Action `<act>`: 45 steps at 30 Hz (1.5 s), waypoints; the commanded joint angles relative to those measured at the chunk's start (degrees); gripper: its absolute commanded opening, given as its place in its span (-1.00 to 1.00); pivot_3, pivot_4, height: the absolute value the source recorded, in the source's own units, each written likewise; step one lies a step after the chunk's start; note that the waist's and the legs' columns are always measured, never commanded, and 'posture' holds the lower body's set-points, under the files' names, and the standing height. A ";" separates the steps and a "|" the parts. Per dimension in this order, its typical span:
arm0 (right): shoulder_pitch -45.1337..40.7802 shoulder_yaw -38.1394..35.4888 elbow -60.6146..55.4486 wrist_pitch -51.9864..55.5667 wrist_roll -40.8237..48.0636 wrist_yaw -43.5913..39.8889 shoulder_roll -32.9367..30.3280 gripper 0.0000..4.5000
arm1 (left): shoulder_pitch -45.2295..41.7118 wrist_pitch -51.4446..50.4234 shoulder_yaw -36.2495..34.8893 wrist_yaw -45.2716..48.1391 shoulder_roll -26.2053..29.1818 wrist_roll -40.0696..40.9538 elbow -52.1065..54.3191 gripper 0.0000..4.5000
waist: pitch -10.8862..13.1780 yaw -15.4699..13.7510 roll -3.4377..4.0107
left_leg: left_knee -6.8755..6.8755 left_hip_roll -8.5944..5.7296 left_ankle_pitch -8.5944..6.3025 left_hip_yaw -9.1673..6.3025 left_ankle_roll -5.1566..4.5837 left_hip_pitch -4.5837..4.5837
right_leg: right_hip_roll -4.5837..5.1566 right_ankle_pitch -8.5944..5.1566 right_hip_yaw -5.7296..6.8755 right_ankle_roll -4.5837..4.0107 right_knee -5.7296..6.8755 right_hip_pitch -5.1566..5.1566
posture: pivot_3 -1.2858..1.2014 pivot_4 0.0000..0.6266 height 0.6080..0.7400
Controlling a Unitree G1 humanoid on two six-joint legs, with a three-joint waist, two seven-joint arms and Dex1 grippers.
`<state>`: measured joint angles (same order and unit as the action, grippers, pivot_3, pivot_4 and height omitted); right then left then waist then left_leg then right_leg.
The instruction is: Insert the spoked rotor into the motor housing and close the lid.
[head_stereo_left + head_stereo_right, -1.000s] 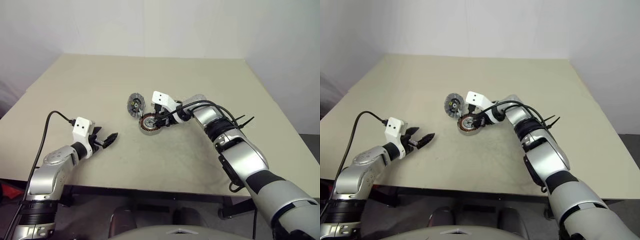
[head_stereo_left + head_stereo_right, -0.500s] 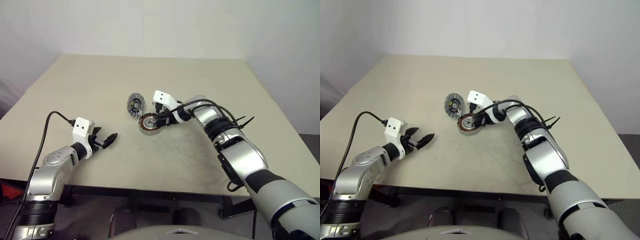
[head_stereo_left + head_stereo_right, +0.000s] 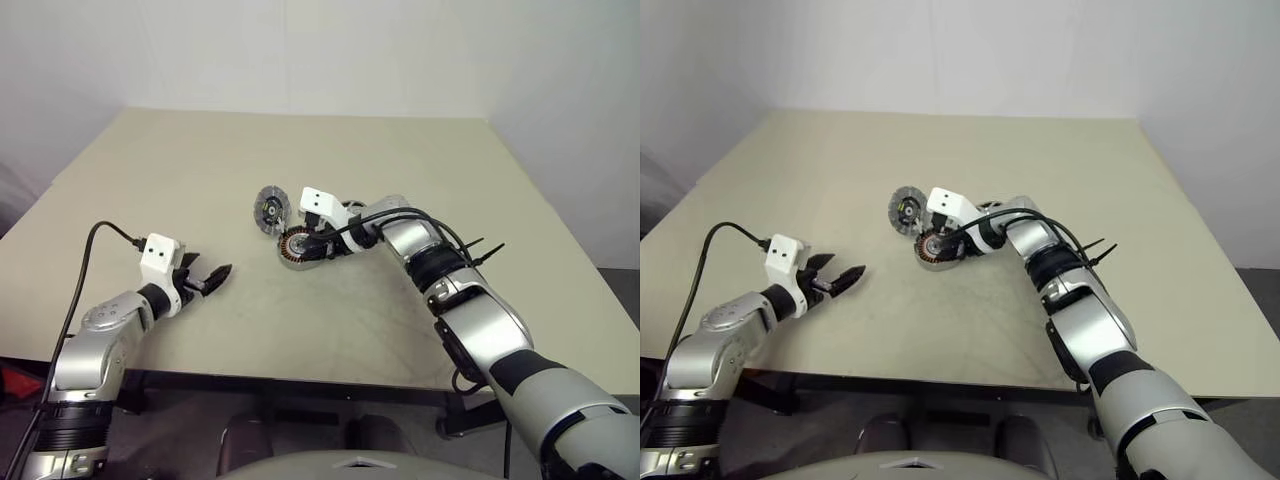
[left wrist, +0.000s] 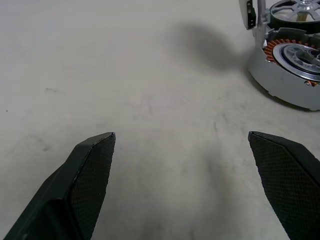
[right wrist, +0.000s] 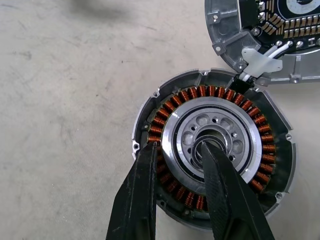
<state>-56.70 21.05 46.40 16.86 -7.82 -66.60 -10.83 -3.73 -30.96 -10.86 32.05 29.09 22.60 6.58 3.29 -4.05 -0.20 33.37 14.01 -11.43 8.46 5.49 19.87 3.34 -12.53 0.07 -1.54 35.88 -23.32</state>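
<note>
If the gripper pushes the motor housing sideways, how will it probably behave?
The motor housing looks like solid metal packed with copper windings, so probably stiff and heavy for its size. It lies flat on the table, so it should slide, not roll or tip.

housing: round silver-grey metal cup [image 5: 215,165] with a ring of copper-brown coils around a shiny middle, lying flat and open on the table | lid: flat round grey disc [image 3: 906,211] with ribbed rim and dark middle, just beside the cup, joined by white wires | rotor: dark ring wheel with silver spokes [image 4: 295,9] just behind the cup
</note>
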 commanded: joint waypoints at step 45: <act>-1.46 -1.67 2.75 -1.77 0.86 3.91 1.10 -0.31 | 0.08 1.11 -0.10 0.35 0.12 -0.14 2.25 1.00 | -0.01 0.04 -0.01 | 0.00 0.00 0.00 0.00 0.00 -0.07 | 0.00 0.00 0.00 0.00 0.01 0.02 | 0.03 -1.00 1.00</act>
<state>-56.98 20.43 49.74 15.35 -7.25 -62.89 -9.13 -3.14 -30.96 -10.78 32.20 29.01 22.47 6.94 3.28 -4.01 -0.21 33.37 14.02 -11.43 8.46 5.50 19.80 3.34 -12.53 0.07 -1.55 35.89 -23.30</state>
